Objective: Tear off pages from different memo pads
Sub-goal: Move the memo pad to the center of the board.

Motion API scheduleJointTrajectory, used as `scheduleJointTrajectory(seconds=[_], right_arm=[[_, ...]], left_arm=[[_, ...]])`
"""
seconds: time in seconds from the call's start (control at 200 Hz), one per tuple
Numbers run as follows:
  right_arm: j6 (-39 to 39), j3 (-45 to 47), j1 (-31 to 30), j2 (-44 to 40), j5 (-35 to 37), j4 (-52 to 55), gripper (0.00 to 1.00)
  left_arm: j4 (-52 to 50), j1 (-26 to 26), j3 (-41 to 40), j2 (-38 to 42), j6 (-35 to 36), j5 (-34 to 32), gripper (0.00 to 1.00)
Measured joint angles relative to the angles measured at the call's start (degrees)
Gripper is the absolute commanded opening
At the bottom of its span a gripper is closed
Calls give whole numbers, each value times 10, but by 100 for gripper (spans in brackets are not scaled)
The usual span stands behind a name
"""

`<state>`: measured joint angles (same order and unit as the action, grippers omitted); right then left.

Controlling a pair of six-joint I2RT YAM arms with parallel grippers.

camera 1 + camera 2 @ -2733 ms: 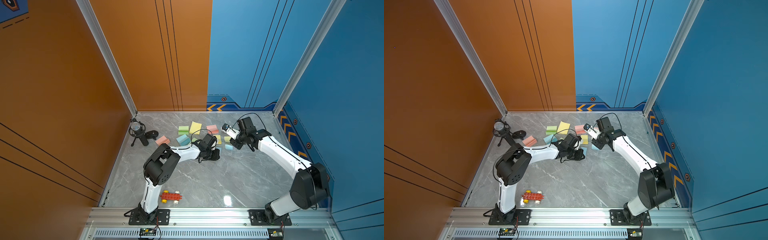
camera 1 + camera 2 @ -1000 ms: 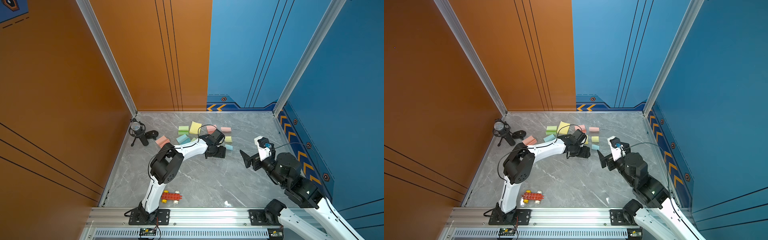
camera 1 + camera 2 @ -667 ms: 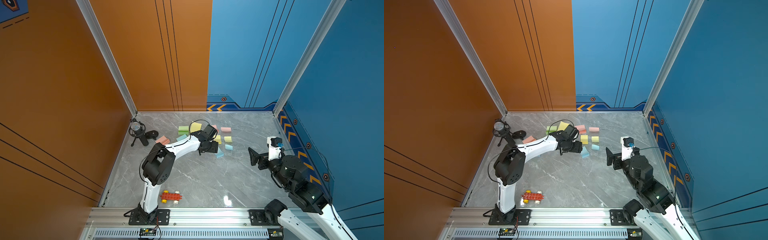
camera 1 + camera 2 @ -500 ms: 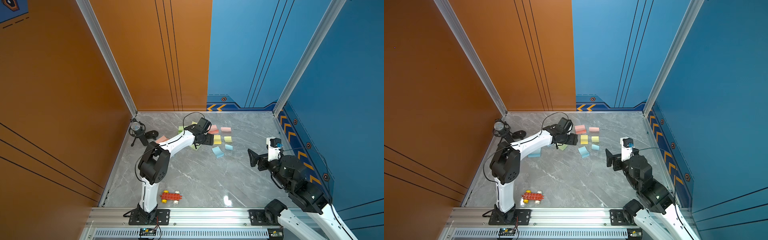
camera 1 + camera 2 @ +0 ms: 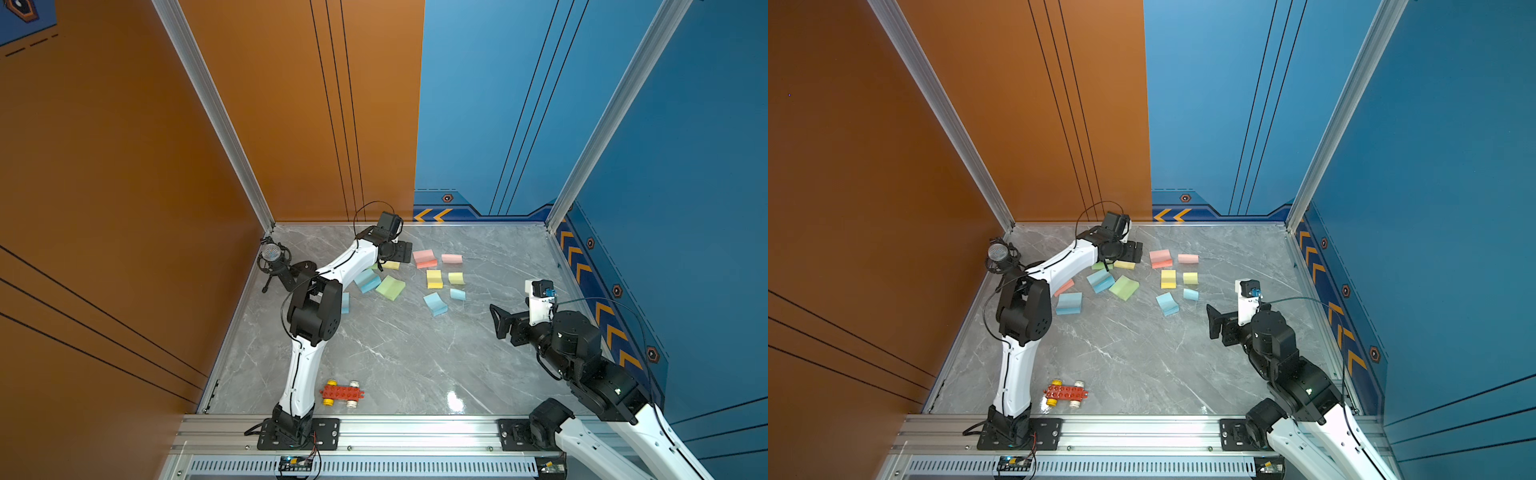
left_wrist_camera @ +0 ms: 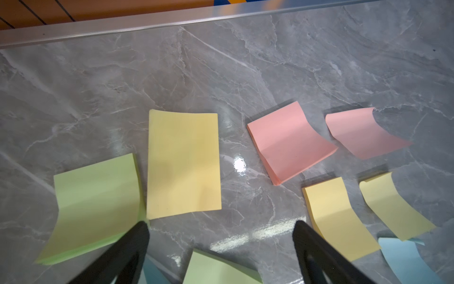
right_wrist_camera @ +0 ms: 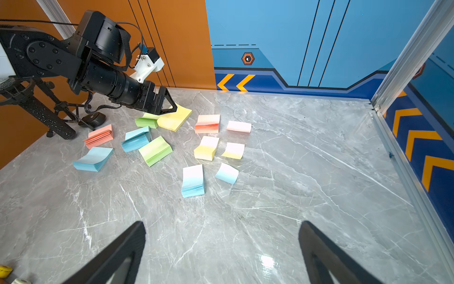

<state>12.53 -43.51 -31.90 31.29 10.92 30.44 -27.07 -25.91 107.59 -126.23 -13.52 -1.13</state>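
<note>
- Since the earlier frames, you had swung your left gripper (image 6: 220, 223) off the small middle pads to the far-left cluster, and your right arm had pulled back to the right side.
- On the left, a large pink pad (image 5: 1064, 286), a large blue pad (image 5: 1069, 304), a second blue pad (image 5: 1100, 281) and a large green pad (image 5: 1123, 287) lay with no loose sheet beside them; I judge these were left to do.
- Your left gripper hung low over the large yellow pad's (image 6: 184, 163) edge, spread wide and holding nothing, one fingertip just beside the corner of a small green pad (image 6: 95, 204).
- That yellow pad lay flat, its long axis running toward the back rail (image 6: 147, 23), a short edge facing your fingers.
- Further right, three looked done: the small pink pad (image 5: 424, 258) with a pink page (image 5: 451, 258), the small yellow pad (image 5: 434, 279) with a yellow page (image 5: 456, 278), the small blue pad (image 5: 435, 304) with a blue page (image 5: 457, 294), each page curled and just right of its pad.
- The small blue pad sat skewed, long axis slanting front-right.
- Your right gripper (image 7: 222, 223) hovered well apart from the paper, spread wide and empty, pointing at the pads.
</note>
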Motion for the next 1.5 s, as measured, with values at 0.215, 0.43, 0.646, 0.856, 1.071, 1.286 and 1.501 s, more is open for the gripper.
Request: scheduleJointTrajectory(seconds=[0.215, 0.43, 0.646, 0.856, 1.071, 1.286, 1.501], right_arm=[[13, 0, 0, 41, -14, 0, 100], [26, 0, -1, 53, -19, 0, 100], [41, 0, -12, 54, -19, 0, 100], [51, 0, -34, 70, -14, 4, 100], [58, 0, -66, 100, 15, 23, 100], [66, 0, -111, 125, 41, 31, 100], [71, 0, -143, 147, 59, 33, 100]], left_arm=[[1, -31, -31, -11, 2, 3, 82], [-2, -26, -59, -41, 3, -2, 83], [7, -26, -77, -37, 3, -17, 82], [28, -31, -137, -2, -4, -25, 77], [32, -76, -228, 58, -11, -42, 71], [44, -139, -327, 126, -9, -49, 67], [59, -184, -436, 214, 14, -35, 70]])
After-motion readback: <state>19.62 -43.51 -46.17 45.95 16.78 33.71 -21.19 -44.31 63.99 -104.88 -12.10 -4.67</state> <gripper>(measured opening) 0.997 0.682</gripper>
